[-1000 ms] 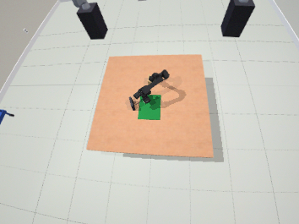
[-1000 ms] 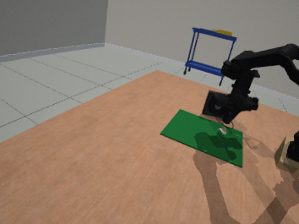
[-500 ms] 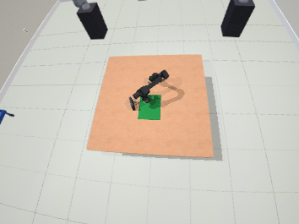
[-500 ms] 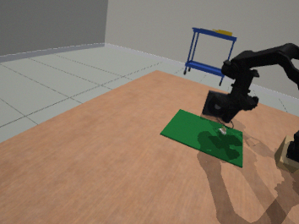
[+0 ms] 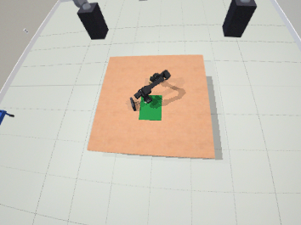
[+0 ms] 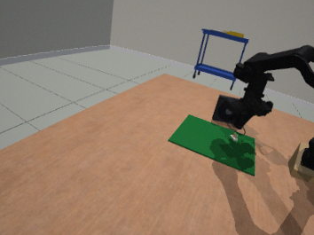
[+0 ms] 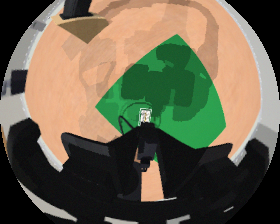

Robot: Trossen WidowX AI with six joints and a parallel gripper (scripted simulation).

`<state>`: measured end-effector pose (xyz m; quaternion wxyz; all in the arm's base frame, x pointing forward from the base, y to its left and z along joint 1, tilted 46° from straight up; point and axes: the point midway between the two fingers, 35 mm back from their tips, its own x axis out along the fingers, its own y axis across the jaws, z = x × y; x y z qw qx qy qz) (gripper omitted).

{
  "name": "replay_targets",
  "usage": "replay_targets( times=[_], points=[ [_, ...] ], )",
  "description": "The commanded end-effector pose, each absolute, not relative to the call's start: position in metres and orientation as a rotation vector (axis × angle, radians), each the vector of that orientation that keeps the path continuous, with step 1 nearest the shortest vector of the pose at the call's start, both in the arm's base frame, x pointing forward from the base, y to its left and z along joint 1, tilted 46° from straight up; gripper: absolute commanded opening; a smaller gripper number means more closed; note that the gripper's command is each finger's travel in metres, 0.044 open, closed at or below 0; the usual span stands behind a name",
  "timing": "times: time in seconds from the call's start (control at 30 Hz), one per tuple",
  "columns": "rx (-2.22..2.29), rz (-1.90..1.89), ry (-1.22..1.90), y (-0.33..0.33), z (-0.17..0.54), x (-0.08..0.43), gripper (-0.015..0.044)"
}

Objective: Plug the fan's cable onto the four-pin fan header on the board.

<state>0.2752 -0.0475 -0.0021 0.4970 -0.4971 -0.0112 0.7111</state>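
The green board lies flat on the table. The small white header stands near one edge of it, its pins visible and no plug covering them in the wrist view. My gripper is shut on the fan's small black plug, which sits between the fingertips beside the header in that view. The plug's height over the board is hard to tell. In the exterior view the fingers are above the board, partly hidden by the arm. The black fan stands beside the board.
A thin dark cable loops beside the header and the fingers. The wooden table carries the arm's base, which shows at the right edge of the exterior view. A blue cart stands beyond the table.
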Motion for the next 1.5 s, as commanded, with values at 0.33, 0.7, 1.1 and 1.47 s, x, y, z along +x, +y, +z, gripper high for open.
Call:
replay_targets(
  times=[0.33,0.7,1.1,1.47],
  points=[
    [-1.189,1.73,-0.017,-0.046,-0.002,0.269,0.0],
    [-1.186,1.729,-0.015,-0.03,-0.018,0.269,0.0],
    [-1.186,1.729,-0.014,-0.029,-0.018,0.27,0.0],
    [-1.188,1.729,-0.017,-0.029,-0.017,0.273,0.0]
  ],
)
